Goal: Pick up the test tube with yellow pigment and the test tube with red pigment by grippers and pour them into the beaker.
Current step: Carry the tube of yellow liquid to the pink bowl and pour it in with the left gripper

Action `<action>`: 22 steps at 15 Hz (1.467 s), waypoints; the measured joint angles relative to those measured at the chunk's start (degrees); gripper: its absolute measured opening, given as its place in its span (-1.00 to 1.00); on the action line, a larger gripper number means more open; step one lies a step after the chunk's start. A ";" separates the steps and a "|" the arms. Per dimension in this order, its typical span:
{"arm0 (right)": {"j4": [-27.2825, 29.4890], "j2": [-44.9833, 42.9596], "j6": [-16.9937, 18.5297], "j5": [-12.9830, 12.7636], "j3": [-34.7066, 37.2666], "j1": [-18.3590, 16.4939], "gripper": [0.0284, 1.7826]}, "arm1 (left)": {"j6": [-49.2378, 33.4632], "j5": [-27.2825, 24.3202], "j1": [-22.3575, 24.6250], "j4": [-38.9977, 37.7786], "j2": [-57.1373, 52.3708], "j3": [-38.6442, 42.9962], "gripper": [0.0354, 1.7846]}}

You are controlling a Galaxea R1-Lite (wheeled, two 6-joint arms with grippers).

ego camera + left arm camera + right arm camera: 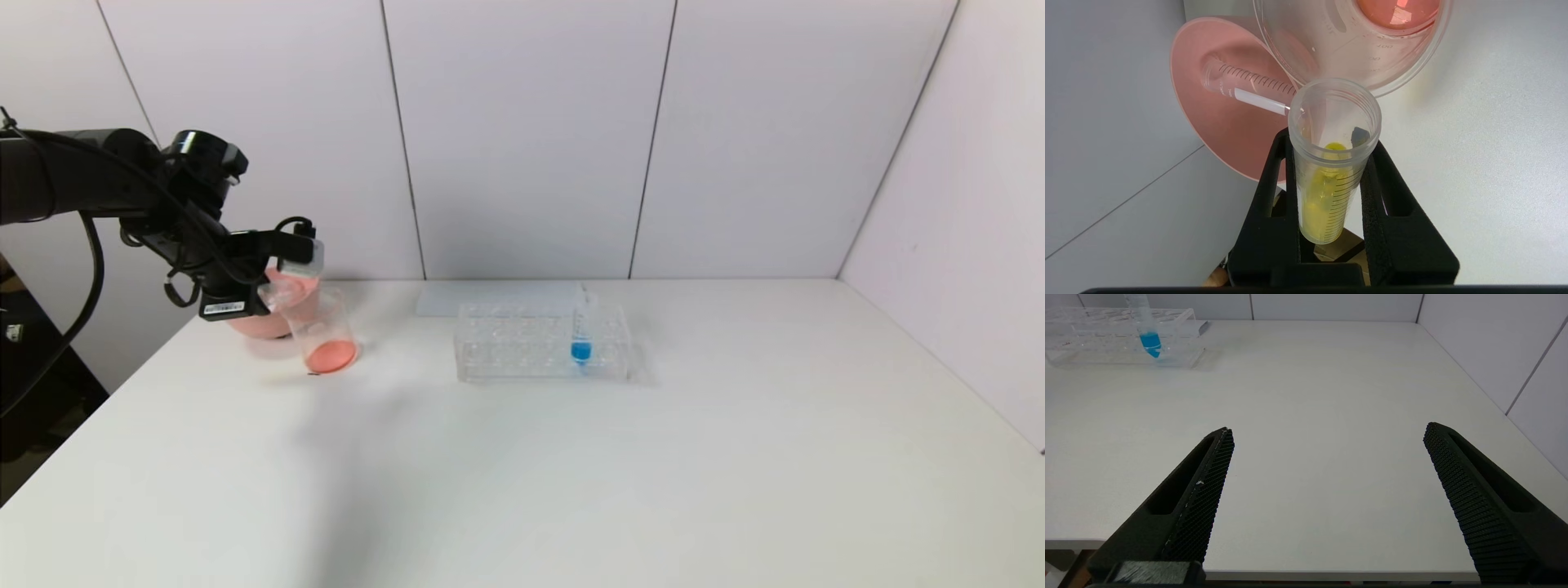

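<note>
While the left hand (1331, 163) clamps the test tube with yellow pigment (1327, 192) at the "100"-marked beaker (322, 331), at the worktop's (571, 457) ten o'clock, the right hand (1327, 437) hangs spread.

Yellow liquid is seen in the clear graduated plastic test tube (1331, 171) with black scale marks, clamped between matte black fingers (1267, 212) of the left gripper (1331, 163). Salmon-red liquid is seen in the clear glass beaker (322, 331), backed by a pink round bowl (1224, 126) holding an emptied clear tube (1245, 83) with a white label stripe. Blue liquid is noted in the clear tube (581, 331) in the transparent acrylic rack (522, 343) on the white table (571, 474); a black cross-hatched pad texture is shown on the right gripper (1327, 433).
</note>
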 joint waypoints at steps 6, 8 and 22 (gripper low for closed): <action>0.00 0.00 0.00 0.00 0.00 0.00 0.91 | 0.80 4.17 -1.05 0.00 0.63 -0.72 -0.53; 0.00 0.00 0.00 0.00 0.00 0.00 0.91 | 1.46 4.46 -1.16 -0.02 0.85 -0.94 -0.53; 0.00 0.00 0.00 0.00 0.00 0.00 0.91 | 5.77 12.93 -3.46 -1.66 1.84 -1.85 -0.53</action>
